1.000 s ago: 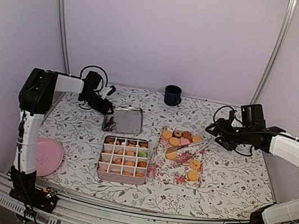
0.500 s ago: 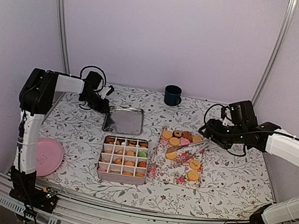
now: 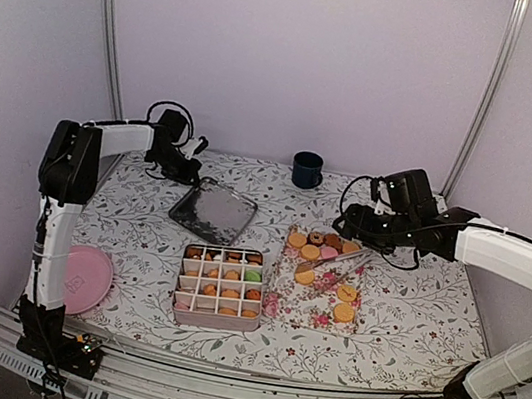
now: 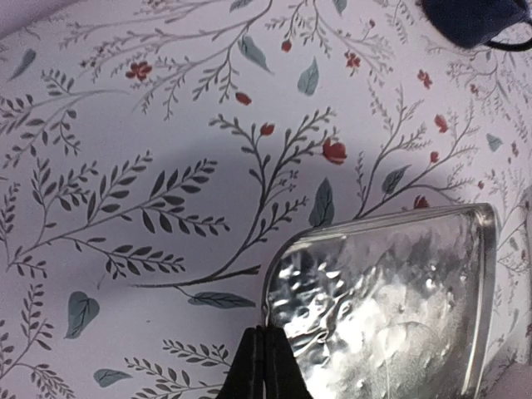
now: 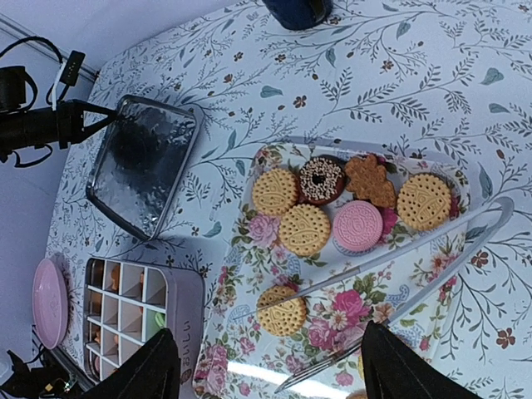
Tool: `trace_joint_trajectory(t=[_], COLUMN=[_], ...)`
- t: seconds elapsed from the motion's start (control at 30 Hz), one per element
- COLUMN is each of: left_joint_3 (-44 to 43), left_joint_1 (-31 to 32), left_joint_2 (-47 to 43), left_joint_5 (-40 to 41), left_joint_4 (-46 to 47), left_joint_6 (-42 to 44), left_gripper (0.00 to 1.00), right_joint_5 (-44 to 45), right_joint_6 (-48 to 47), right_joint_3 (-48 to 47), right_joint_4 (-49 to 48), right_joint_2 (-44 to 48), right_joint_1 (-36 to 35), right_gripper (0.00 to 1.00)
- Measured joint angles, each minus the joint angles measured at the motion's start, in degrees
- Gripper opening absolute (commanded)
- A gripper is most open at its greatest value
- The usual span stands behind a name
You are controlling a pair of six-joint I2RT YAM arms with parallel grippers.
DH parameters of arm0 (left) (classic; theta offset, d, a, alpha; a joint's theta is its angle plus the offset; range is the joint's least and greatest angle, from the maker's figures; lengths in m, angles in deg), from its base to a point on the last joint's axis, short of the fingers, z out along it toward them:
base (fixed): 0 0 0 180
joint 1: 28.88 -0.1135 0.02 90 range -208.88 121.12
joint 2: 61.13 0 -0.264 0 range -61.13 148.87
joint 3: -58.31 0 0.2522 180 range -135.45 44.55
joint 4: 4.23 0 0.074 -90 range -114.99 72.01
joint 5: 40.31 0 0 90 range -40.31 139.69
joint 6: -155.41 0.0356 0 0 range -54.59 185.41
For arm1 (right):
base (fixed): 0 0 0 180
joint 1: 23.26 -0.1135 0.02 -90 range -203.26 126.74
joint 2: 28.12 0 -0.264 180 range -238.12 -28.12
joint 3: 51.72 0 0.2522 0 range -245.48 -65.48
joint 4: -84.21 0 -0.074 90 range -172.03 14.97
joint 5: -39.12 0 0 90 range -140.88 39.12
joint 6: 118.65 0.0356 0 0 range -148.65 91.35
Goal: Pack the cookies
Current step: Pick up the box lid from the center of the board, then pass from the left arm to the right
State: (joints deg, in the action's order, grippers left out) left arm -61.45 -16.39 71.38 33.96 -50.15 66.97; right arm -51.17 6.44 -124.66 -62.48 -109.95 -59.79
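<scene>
Several cookies lie on a floral tray, mostly tan with one pink and one dark brown. More cookies fill a divided box. Metal tongs rest across the tray. My right gripper hangs open above the tray and holds nothing. At the back left, my left gripper is shut on the rim of a silver metal lid, at one of its corners. In the top view the lid lies at an angle behind the box.
A dark blue cup stands at the back centre. A pink plate sits at the near left edge. Cables trail behind both wrists. The floral tablecloth covers the table.
My left gripper has closed on the lid's rim and lifted it, turning the lid askew. My right arm has swung left over the cookie tray, still open.
</scene>
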Motion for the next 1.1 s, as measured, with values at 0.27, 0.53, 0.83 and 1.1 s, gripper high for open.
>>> trace_joint_trajectory(t=[0.27,0.53,0.83,1.1], left_joint_3=[-10.86,-7.41,-0.02,5.73], left_joint_1=[0.07,0.26,0.33,0.48], left_joint_2=[-1.73,-8.87,-16.39,-20.28], left_joint_5=[-6.73,-13.44,-17.18,-18.25], left_joint_4=[-3.06,-6.78,-6.86,-5.22], left_joint_6=[-2.27,-2.21,-2.38,-3.17], left_gripper=[0.00,0.00,0.00,0.00], right_joint_5=[-7.04,-17.97,-23.96,-26.60], right_joint_6=[-1.95,0.17,4.83,10.40], right_joint_3=[-2.38,-5.18,-15.39,-19.65], right_joint_4=[-11.34,-27.32,-36.83,-41.97], right_joint_2=[-3.63,-12.79,-25.70,-32.74], right_joint_1=[-1.42,-2.67,-6.03,-6.54], right_gripper=[0.82,0.84,0.85,0.58])
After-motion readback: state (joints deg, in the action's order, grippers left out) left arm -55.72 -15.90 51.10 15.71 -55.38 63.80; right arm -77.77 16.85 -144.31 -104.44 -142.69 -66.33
